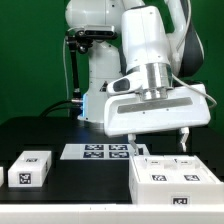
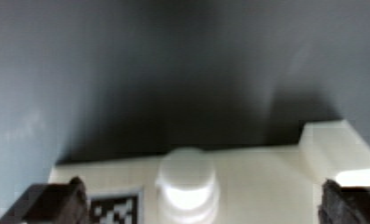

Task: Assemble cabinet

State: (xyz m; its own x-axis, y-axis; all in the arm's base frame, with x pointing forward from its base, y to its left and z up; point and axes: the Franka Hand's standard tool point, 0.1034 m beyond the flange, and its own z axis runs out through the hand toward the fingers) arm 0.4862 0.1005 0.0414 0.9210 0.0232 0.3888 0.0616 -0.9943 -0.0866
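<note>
One downward end effector (image 1: 161, 143) behind cabinet (image 1: 178, 176)

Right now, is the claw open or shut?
Open. In the exterior view the claw hangs behind the cabinet with its jaws spread. The wrist view shows both fingertips far apart, with nothing clamped between them.

Your backdrop (image 1: 30, 50) is plain green across the whole back of the exterior view. The tabletop (image 1: 45, 135) is matte black; in the wrist view you see it dark grey with a soft pale sheen. Light looks even and diffuse.
</note>
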